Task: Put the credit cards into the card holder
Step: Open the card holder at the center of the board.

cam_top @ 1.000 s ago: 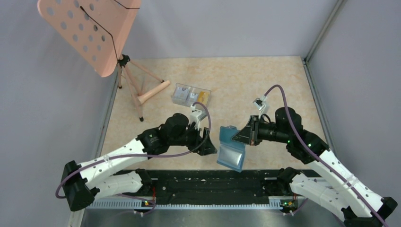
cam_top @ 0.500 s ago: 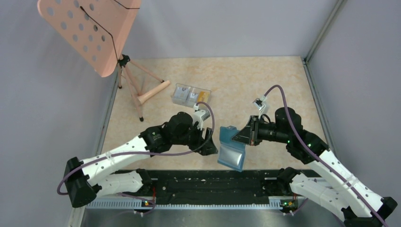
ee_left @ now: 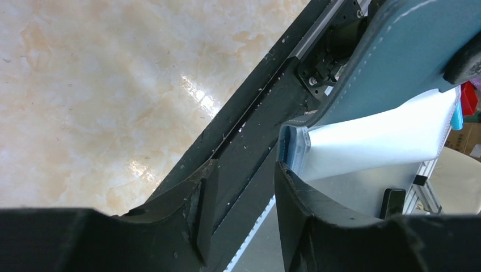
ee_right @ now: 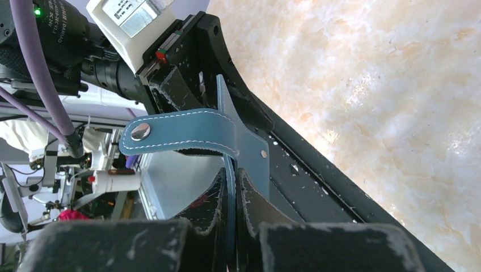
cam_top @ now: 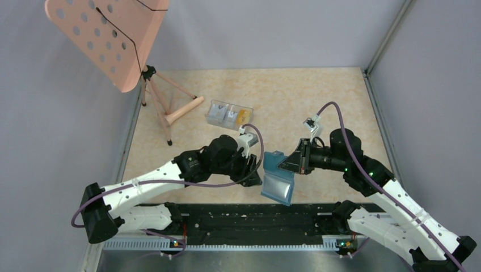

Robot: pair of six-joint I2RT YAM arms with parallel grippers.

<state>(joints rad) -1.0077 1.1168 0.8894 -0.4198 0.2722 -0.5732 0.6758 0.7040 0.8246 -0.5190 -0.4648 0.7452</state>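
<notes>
My right gripper [cam_top: 299, 160] is shut on one flap of the teal-blue card holder [cam_top: 276, 176] and holds it open above the table's near edge. In the right wrist view the flap [ee_right: 245, 148] stands edge-on between my fingers, with its snap tab [ee_right: 176, 131] curling left. My left gripper [cam_top: 253, 173] is open and empty, just left of the holder. In the left wrist view the holder's pale inner pocket [ee_left: 374, 139] lies right beside my right finger [ee_left: 295, 195]. The cards, one orange-yellow [cam_top: 243, 116], lie in the clear box [cam_top: 228, 114] farther back.
A pink perforated stand [cam_top: 108, 37] on a tripod [cam_top: 164, 107] is at the far left. A black rail [cam_top: 249, 218] runs along the near edge below the holder. Grey walls close the table on three sides.
My left gripper has closed partway. The right arm and the holder have stayed still.
</notes>
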